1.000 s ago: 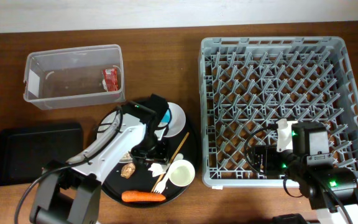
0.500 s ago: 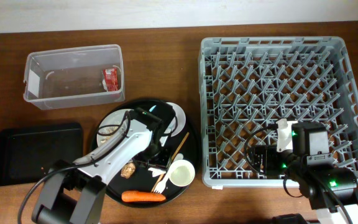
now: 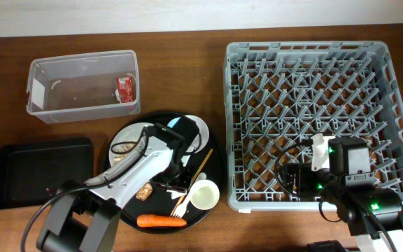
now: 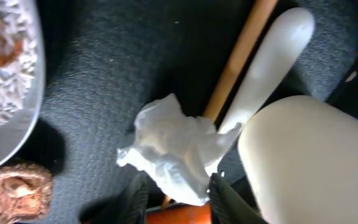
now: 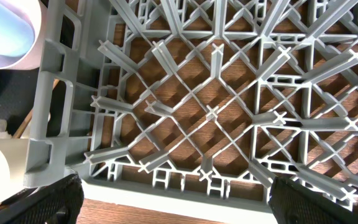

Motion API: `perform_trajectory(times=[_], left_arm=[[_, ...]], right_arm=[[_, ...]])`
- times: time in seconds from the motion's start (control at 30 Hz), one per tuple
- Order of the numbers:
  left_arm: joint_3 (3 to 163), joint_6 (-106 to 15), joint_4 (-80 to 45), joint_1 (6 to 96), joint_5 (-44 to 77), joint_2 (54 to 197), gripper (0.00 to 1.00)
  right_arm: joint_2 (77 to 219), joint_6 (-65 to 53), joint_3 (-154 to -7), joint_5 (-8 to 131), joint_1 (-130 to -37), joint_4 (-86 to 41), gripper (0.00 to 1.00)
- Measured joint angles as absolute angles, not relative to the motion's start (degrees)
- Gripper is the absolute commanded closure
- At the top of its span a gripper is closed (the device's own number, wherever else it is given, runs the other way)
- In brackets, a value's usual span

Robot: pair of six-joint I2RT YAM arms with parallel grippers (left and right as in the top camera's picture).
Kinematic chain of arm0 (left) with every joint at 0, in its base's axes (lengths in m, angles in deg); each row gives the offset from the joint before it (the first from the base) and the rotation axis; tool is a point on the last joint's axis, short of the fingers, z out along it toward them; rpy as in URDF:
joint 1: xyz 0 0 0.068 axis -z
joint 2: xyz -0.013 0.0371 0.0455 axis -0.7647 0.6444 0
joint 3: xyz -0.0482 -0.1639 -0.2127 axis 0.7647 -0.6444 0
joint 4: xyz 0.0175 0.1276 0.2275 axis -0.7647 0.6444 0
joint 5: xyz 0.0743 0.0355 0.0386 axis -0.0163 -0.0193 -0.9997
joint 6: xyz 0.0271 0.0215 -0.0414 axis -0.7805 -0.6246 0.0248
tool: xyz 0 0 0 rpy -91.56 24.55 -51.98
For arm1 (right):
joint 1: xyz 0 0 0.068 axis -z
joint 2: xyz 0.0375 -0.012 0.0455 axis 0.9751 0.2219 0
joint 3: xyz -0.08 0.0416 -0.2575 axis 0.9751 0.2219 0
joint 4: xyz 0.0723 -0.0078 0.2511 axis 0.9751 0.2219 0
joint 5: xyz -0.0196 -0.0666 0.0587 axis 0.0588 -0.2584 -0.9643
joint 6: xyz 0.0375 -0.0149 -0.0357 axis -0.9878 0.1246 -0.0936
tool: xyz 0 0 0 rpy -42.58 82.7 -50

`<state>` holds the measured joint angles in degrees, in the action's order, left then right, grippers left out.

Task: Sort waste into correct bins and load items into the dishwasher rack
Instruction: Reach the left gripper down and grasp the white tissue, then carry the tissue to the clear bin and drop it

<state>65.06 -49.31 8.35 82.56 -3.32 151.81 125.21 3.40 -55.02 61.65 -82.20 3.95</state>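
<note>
I'm hanging my left jaws low over the round black tray (image 3: 217, 173), with the crumpled white tissue (image 4: 169, 152) lying right between them. They're standing narrow, one of the fingers (image 4: 137, 198) flanking each side of its lower fold. Whether I'm truly pinching paper or only brushing it, I cannot tell.

It's crowded down here. The wooden chopstick (image 4: 238, 62) is running under the tissue's far edge, the white fork (image 4: 272, 56) is lying just beside that, and the small white cup (image 4: 309, 162) is sitting close to my right-hand finger. There's a sliver of orange carrot (image 4: 180, 216) showing below.

So I'm aiming to squeeze paper only: gently, on the thick middle of the wad and not on a loose flap that could tear away. Then I'm planning a straight lift, watching that the chopstick isn't coming along.

The red wrapper (image 3: 124, 88) is already lying in the clear plastic tub (image 3: 40, 94), so I'm guessing the tissue belongs there too.

My right jaws are standing wide over the near corner of the dishwasher rack (image 5: 210, 115), gripping nothing.
</note>
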Motion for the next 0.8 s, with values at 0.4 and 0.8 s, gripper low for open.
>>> perform_trajectory(times=[0.4,0.8], left_arm=[[65.1,-49.3,8.0,84.5,-3.3,151.8,0.87],[65.1,-49.3,9.7,84.5,-3.3,151.8,1.00]], right_arm=[[125.2,3.4,-55.0,61.6,-82.2,3.9,0.01],[125.2,3.4,-55.0,61.6,-82.2,3.9,0.01]])
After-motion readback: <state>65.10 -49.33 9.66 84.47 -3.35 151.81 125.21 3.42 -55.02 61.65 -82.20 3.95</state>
